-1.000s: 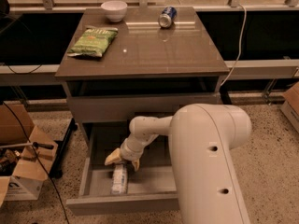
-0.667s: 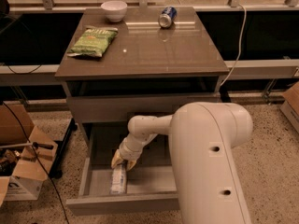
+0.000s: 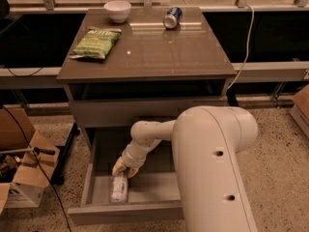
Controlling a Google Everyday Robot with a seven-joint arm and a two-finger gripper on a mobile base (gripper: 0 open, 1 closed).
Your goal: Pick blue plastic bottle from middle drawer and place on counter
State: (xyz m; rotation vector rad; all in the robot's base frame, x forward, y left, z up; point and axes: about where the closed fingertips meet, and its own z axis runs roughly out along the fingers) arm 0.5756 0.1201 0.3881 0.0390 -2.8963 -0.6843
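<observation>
The blue plastic bottle (image 3: 119, 188) lies on its side on the floor of the open middle drawer (image 3: 126, 211), near the drawer's front left. My gripper (image 3: 124, 169) reaches down into the drawer on the white arm and grips the bottle's far end. The counter (image 3: 159, 52) is the glossy grey-brown cabinet top above the drawer.
On the counter lie a green chip bag (image 3: 95, 43), a white bowl (image 3: 118, 10) and a blue soda can (image 3: 172, 17) on its side. The arm's large white body (image 3: 219, 168) covers the drawer's right part. Cardboard boxes (image 3: 21, 168) stand on the floor at left.
My gripper has moved a little lower and forward in the drawer, and has closed on the bottle. The bottle has moved slightly to the left.
</observation>
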